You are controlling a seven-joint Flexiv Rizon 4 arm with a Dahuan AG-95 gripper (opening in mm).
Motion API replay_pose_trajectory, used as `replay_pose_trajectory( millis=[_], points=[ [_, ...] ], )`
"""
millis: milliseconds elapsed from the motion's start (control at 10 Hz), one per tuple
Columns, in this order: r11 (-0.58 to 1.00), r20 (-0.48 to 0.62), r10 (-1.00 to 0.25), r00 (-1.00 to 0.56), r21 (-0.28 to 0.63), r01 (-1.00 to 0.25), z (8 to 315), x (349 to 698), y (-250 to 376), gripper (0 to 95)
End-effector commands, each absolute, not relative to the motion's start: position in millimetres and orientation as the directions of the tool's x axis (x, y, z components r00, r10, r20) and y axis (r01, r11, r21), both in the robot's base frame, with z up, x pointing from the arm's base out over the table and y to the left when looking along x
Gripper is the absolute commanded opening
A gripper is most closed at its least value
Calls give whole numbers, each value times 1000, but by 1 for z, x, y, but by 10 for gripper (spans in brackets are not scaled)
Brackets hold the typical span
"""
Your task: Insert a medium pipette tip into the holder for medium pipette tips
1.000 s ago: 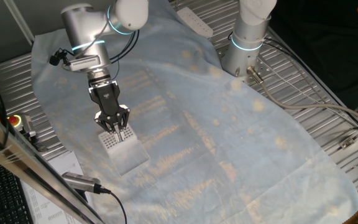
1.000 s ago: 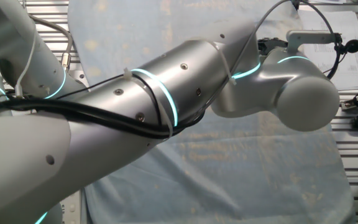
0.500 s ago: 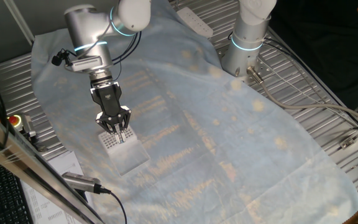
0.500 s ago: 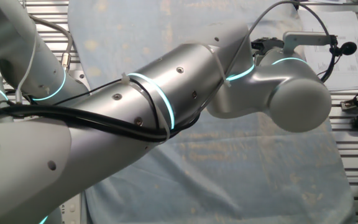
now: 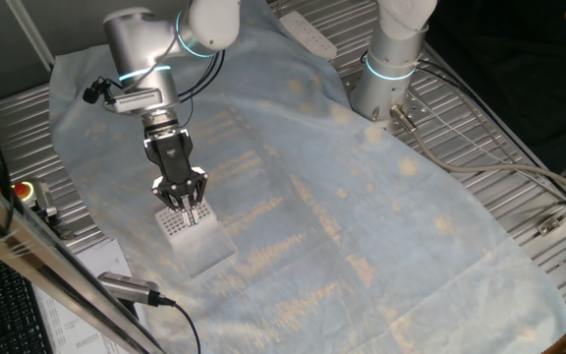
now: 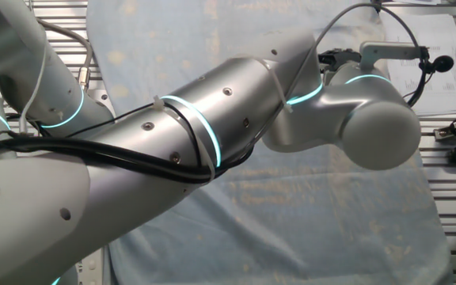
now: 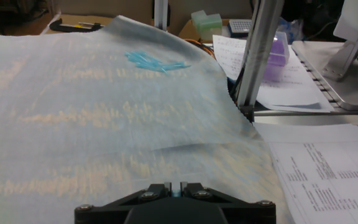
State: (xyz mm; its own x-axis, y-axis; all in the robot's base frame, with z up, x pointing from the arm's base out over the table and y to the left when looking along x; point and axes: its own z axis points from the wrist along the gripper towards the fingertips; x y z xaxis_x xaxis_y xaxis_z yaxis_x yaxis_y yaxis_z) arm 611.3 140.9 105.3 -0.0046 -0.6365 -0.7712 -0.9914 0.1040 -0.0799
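printed sheets right of the end effector are unreadable. arm reaches down at a slant, fingers nearly closed on the medium pipette tip, just above the holder.

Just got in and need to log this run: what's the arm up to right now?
The arm has its gripper lowered right over the white holder for medium pipette tips, at the near-left part of the cloth-covered table. In the hand view the jaws stand nearly together with a sliver of pale blue, seemingly the medium pipette tip, between them. Whether the tip is already in a hole can't be told. Spare blue tips lie loose on the cloth.
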Motion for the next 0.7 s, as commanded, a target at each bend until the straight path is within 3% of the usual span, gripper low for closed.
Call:
replay_pose_trajectory(
  millis=[100, 700],
  points=[
    [110, -782, -623, -4, -83, -990, 105, 612, 142, 0],
    [101, -781, -625, 15, -100, -990, 99, 605, 134, 0]
  ],
)
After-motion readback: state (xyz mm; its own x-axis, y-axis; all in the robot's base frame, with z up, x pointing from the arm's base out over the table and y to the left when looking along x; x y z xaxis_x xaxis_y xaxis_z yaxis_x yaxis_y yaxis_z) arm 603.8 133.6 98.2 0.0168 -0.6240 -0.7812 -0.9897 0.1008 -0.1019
